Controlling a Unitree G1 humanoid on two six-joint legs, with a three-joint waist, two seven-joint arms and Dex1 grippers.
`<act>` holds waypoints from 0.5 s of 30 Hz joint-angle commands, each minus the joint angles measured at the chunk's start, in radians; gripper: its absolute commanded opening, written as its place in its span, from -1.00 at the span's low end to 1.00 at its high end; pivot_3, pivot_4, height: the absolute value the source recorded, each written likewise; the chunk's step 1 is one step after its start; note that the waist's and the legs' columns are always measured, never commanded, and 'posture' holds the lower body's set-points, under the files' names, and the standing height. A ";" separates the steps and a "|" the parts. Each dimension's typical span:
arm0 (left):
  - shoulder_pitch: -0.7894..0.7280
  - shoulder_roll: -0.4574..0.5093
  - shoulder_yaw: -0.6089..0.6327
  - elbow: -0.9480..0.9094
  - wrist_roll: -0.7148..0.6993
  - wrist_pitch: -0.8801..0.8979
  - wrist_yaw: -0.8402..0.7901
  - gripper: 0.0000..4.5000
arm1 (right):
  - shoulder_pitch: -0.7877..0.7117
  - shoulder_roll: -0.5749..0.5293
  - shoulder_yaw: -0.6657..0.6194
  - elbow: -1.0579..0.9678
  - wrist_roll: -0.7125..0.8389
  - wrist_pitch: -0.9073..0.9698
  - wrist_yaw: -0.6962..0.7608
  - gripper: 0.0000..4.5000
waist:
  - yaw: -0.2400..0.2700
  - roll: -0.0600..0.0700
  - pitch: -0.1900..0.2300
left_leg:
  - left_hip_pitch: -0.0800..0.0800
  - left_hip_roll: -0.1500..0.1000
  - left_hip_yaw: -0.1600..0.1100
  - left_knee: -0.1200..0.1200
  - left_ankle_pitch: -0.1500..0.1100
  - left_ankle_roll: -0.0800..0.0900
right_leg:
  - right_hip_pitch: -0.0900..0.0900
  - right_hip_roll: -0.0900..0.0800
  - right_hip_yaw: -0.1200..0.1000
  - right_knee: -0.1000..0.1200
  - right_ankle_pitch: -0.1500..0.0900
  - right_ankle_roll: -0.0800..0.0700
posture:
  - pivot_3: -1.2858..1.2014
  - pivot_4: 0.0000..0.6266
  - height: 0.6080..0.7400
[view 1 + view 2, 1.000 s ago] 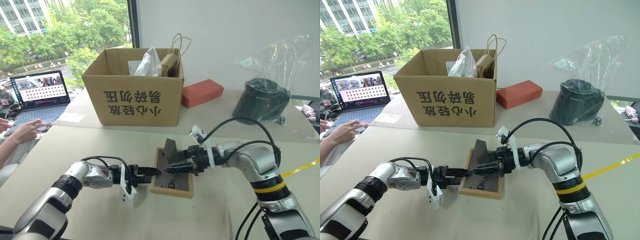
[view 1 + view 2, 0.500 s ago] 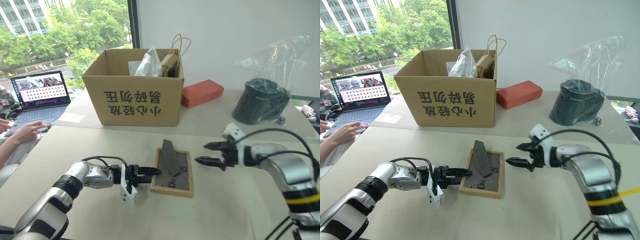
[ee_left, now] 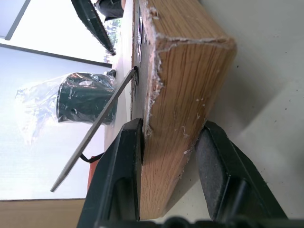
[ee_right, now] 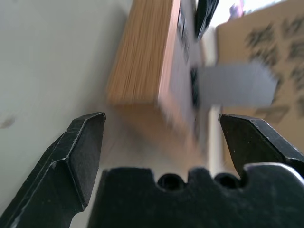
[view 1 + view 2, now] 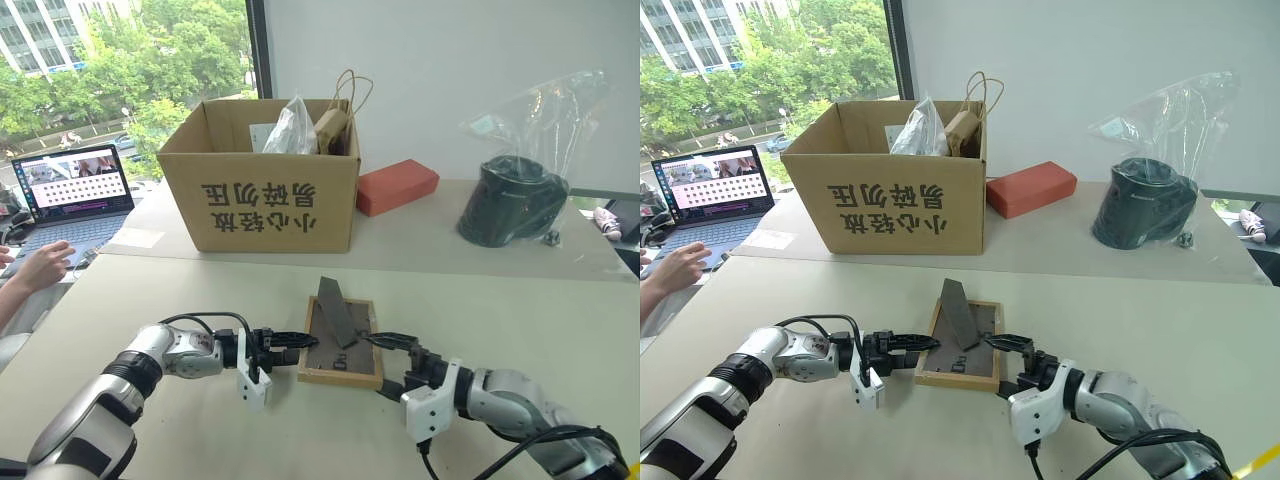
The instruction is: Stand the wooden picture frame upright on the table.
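So the wooden picture frame [image 5: 341, 343] is lying face-down flat on the table [image 5: 520, 310], dark backing up, with the fold-out stand [image 5: 334, 311] already swung out and poking up from the back. Long axis runs away from the robot, toward the cardboard box [image 5: 262, 172].

The left gripper [image 5: 291, 347] is clamped on the frame's left long edge, near the close corner. In the left wrist view you can see one finger [image 3: 118, 175] on top of the wood and the other underneath, between frame and table. So that side's gripped.

The right gripper [image 5: 392, 362] has its fingers spread wide with nothing in them. The frame's near right corner sits just ahead of the fingertips and slightly toward the left arm, pretty much lined up with the gap between them in the right wrist view.

My guess: the whole thing hinges on the right fingers closing on that right edge opposite the left grip, then both tipping the frame up along its long axis so it lands on the stand.
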State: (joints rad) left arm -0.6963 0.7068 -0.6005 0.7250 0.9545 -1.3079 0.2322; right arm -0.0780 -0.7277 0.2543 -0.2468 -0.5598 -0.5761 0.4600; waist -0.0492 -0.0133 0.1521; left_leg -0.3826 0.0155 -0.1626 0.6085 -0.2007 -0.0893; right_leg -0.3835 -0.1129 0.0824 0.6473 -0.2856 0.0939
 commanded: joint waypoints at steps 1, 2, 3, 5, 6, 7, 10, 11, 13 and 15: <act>0.018 0.013 -0.026 0.029 0.008 -0.010 -0.053 -0.42 | -0.022 0.028 0.000 0.001 -0.055 -0.043 -0.068 0.99 | 0.002 -0.001 0.000 | 0.000 0.000 0.000 0.000 0.000 0.000 | 0.000 0.000 0.000 0.000 0.000 0.000 | 0.03 -0.52 1.00; 0.019 0.014 -0.025 0.027 0.004 -0.011 -0.057 -0.42 | -0.025 0.034 -0.002 0.005 -0.061 -0.045 -0.077 0.99 | 0.002 -0.001 0.001 | 0.000 0.000 0.000 0.000 0.000 0.000 | 0.000 0.000 0.000 -0.001 0.000 0.000 | 0.03 -0.52 1.00; 0.021 0.015 -0.025 0.026 0.001 -0.011 -0.059 -0.42 | -0.027 0.039 -0.003 0.009 -0.064 -0.047 -0.081 0.99 | 0.002 -0.001 0.001 | 0.000 0.000 0.000 0.000 0.000 0.000 | 0.000 0.000 0.000 -0.001 0.000 0.000 | 0.03 -0.52 1.00; 0.025 0.016 -0.021 0.028 -0.008 -0.011 -0.065 -0.42 | -0.026 0.045 -0.003 0.012 -0.063 -0.053 -0.088 0.70 | 0.003 -0.001 0.001 | 0.000 0.000 0.000 0.000 0.000 0.000 | 0.000 0.000 0.000 0.000 0.000 0.000 | 0.03 -0.52 1.00; 0.027 0.016 -0.020 0.028 -0.010 -0.011 -0.068 -0.42 | -0.025 0.046 -0.002 0.012 -0.064 -0.053 -0.089 0.53 | 0.002 -0.001 0.001 | 0.000 0.000 0.000 0.000 0.000 0.000 | 0.000 0.000 0.000 0.000 0.000 0.000 | 0.03 -0.52 1.00; 0.029 0.017 -0.018 0.027 -0.016 -0.012 -0.069 -0.42 | -0.021 0.045 0.001 0.014 -0.065 -0.055 -0.087 0.37 | 0.002 -0.001 0.001 | 0.000 0.000 0.000 0.000 0.000 0.000 | 0.000 0.000 0.000 0.000 0.000 0.000 | 0.03 -0.52 1.00; 0.033 0.015 -0.011 0.029 -0.038 -0.012 -0.080 -0.42 | -0.018 0.042 0.007 0.021 -0.076 -0.062 -0.086 -0.09 | 0.000 -0.001 0.001 | 0.000 0.000 0.000 0.000 0.000 0.000 | 0.000 0.000 0.000 0.000 0.000 0.000 | 0.03 -0.52 1.00; 0.033 0.013 -0.010 0.033 -0.046 -0.010 -0.085 -0.42 | -0.020 0.043 0.007 0.022 -0.076 -0.063 -0.087 -0.22 | -0.001 -0.001 0.001 | 0.000 0.000 0.000 0.000 0.000 0.000 | 0.000 0.000 0.000 0.000 0.000 0.000 | 0.03 -0.52 1.00; 0.035 0.012 -0.006 0.036 -0.060 -0.006 -0.094 -0.42 | -0.025 0.046 0.006 0.017 -0.070 -0.059 -0.088 -0.44 | 0.001 -0.001 0.001 | 0.002 0.000 0.000 0.000 0.000 0.000 | 0.002 0.000 0.000 0.000 0.000 0.000 | 0.03 -0.52 1.00; 0.041 0.009 0.003 0.041 -0.084 -0.001 -0.105 -0.05 | -0.034 0.056 0.002 -0.001 -0.045 -0.043 -0.080 -0.46 | 0.001 -0.001 0.001 | 0.004 0.000 0.000 0.000 0.000 0.000 | 0.004 0.000 0.000 0.000 0.000 0.000 | 0.03 -0.52 1.00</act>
State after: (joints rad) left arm -0.6793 0.7076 -0.5720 0.7424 0.8561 -1.3150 0.1781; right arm -0.1043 -0.6804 0.2598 -0.2155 -0.6430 -0.6258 0.3695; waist -0.0486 -0.0146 0.1529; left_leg -0.3784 0.0154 -0.1623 0.6084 -0.2007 -0.0892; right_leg -0.3795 -0.1130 0.0826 0.6472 -0.2855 0.0937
